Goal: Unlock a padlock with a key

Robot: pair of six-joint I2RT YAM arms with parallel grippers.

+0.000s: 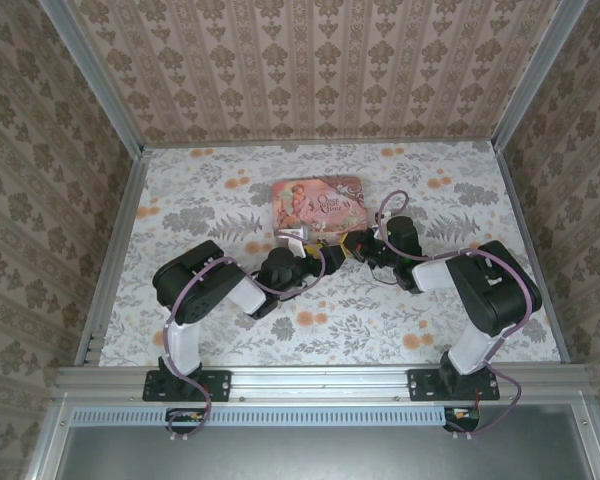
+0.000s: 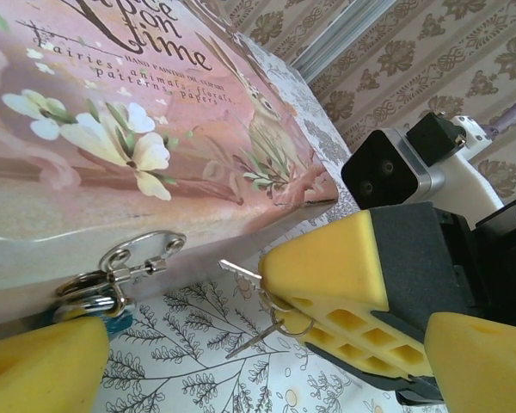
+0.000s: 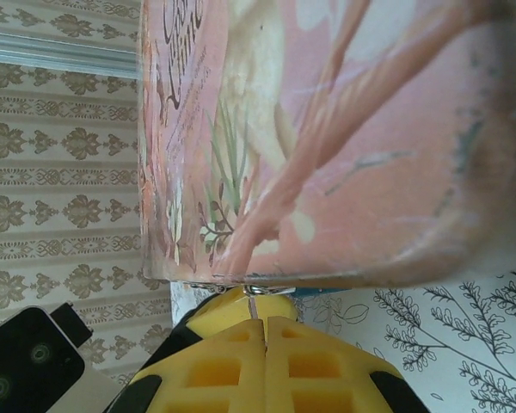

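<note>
Two pads (image 3: pixel 215 370) of the right gripper (image 3: pixel 265 325) pinched the key (image 2: pixel 239 268), seemingly light, stiff, slippery, best held at its bow; the left gripper (image 1: pixel 298 245) gaped wide, padlock (image 2: pixel 107 301) just beside one finger.

Tin (image 2: pixel 112 129): pink lid; you'll find white blossoms, green leaves, a tan rabbit, dark script.
Tabletop (image 1: pixel 210 200): white, grey leaf sprigs, orange flowers.
Walls (image 1: pixel 310 70): beige with brown damask stripes.
Right claw (image 3: pixel 265 335): yellow pads with a grid of recesses, black backing.
Padlock (image 2: pixel 99 297): silvery, a blue patch below.
Key (image 2: pixel 239 269): silvery grey.
Cables (image 1: pixel 380 215): purple, as you see.
</note>
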